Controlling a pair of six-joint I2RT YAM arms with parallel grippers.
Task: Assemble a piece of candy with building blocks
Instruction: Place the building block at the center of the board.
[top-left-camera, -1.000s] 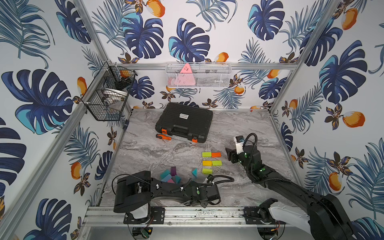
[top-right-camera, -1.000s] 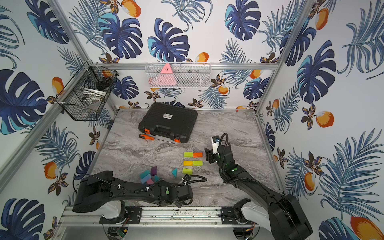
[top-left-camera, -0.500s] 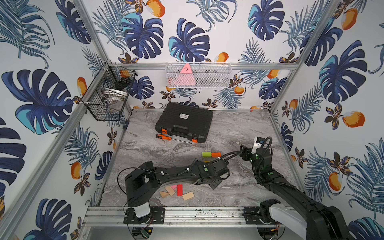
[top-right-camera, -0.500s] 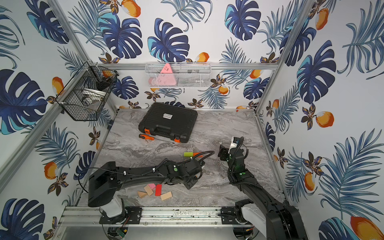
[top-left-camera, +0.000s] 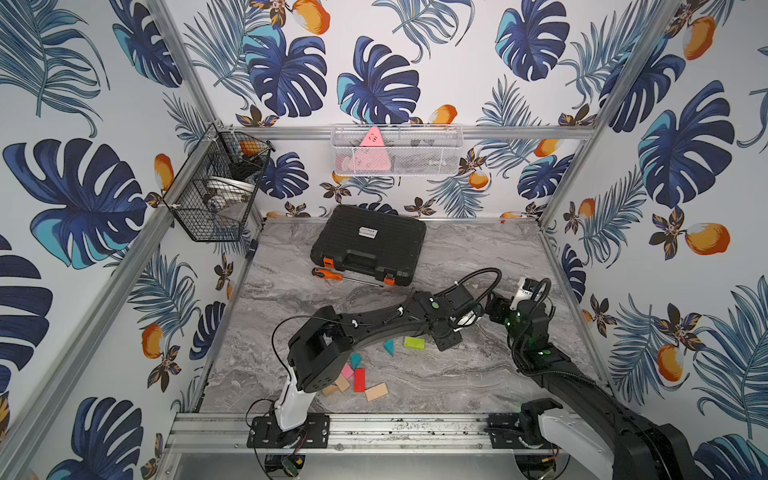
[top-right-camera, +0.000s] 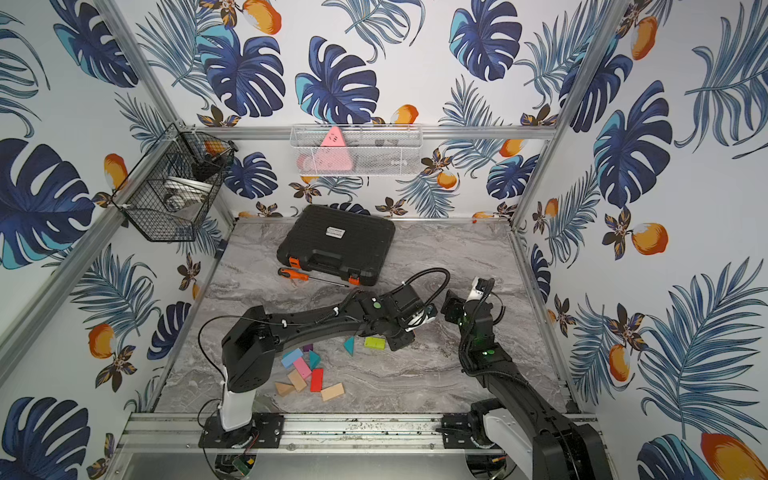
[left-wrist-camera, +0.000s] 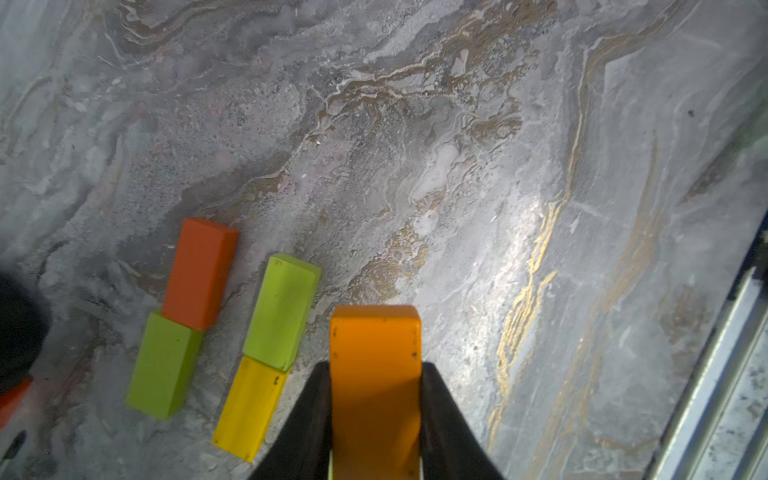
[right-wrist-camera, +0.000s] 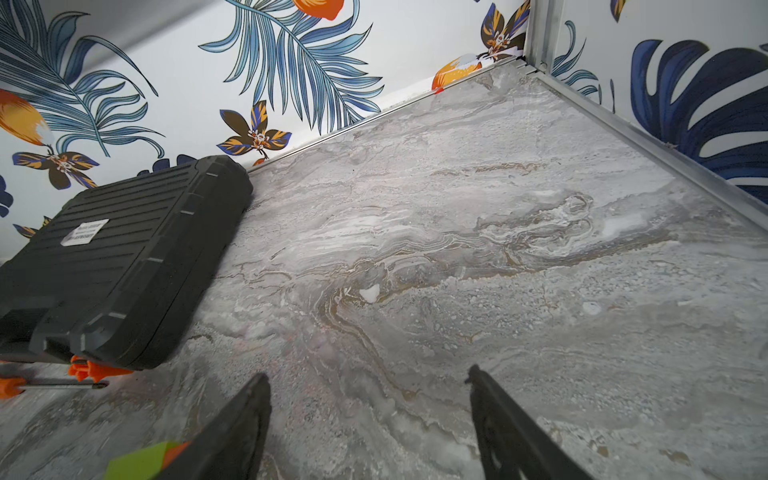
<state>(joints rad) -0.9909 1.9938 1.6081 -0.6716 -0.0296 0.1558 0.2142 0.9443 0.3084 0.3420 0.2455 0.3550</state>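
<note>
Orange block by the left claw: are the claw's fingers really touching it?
Touching. The left wrist view shows the orange block held in the left gripper, whose two black fingers press against both its sides with no gap.

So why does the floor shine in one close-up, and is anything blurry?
Left wrist view: glare whitens the marble table beside the orange block, whose held end sits in shadow. Right wrist view: the green block close to the lens is blurred. Both top views: even light, sharp.

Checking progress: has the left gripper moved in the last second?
Yes. In a top view the left gripper has swung away from the front rail, closer to the black case.
</note>
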